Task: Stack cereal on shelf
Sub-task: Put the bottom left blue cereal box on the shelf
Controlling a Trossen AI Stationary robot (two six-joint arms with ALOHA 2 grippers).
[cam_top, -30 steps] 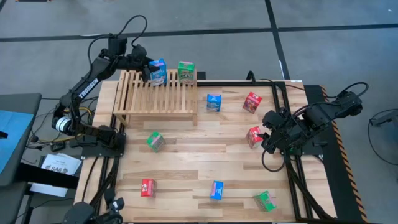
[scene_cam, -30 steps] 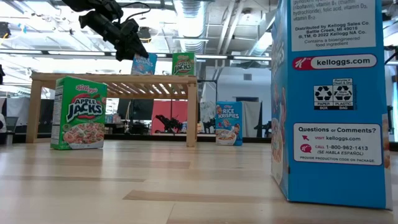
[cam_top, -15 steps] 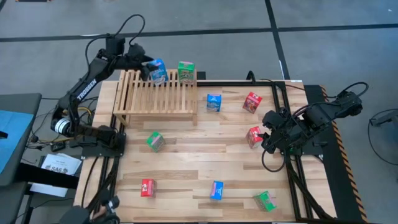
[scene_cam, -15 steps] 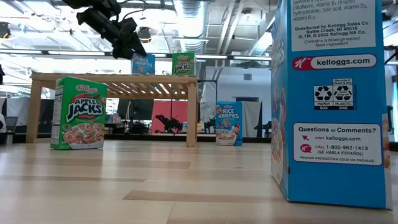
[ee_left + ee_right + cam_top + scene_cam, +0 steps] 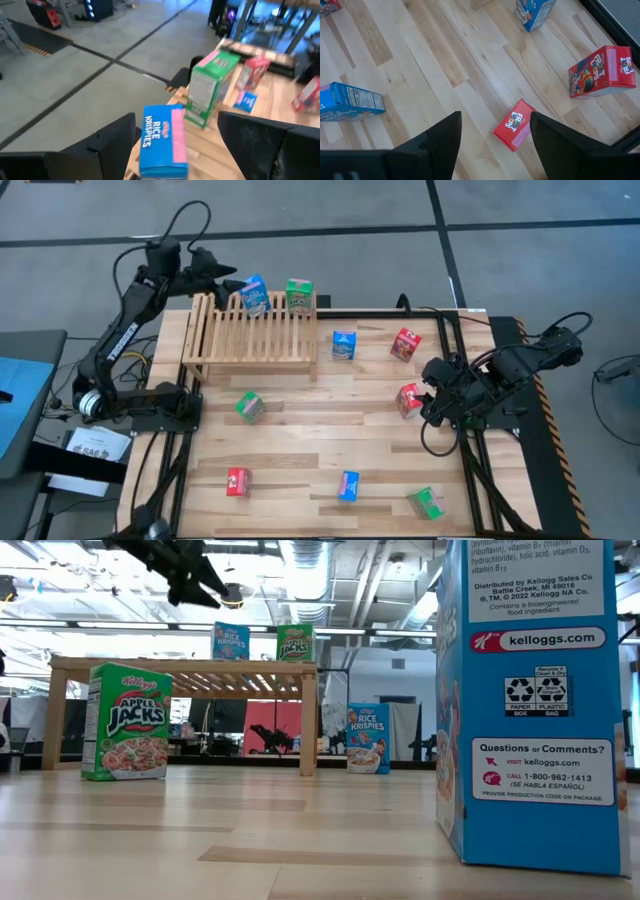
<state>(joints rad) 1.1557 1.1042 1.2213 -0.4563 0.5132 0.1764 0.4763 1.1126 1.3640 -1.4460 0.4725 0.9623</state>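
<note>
The left pincer (image 5: pixel 222 275) hung above the far-left corner of the shelf (image 5: pixel 250 340), its fingers spread and empty, clear of the blue Rice Krispies box (image 5: pixel 254 296) just beyond its tips. That box stood upright on the shelf's back edge, with a green Apple Jacks box (image 5: pixel 299 294) just beside it on the far side from the pincer. In the left wrist view the blue box (image 5: pixel 164 141) showed between the two parted fingers, untouched.

The remaining cereal lay scattered on the counter (image 5: pixel 320 450), well away from this pincer.

The right pincer (image 5: pixel 432 406) waited at the counter's right edge, fingers apart and holding nothing, with a red Froot Loops box (image 5: pixel 409 399) just beside it; the right wrist view showed that box (image 5: pixel 514 124) standing upright between its fingers.
</note>
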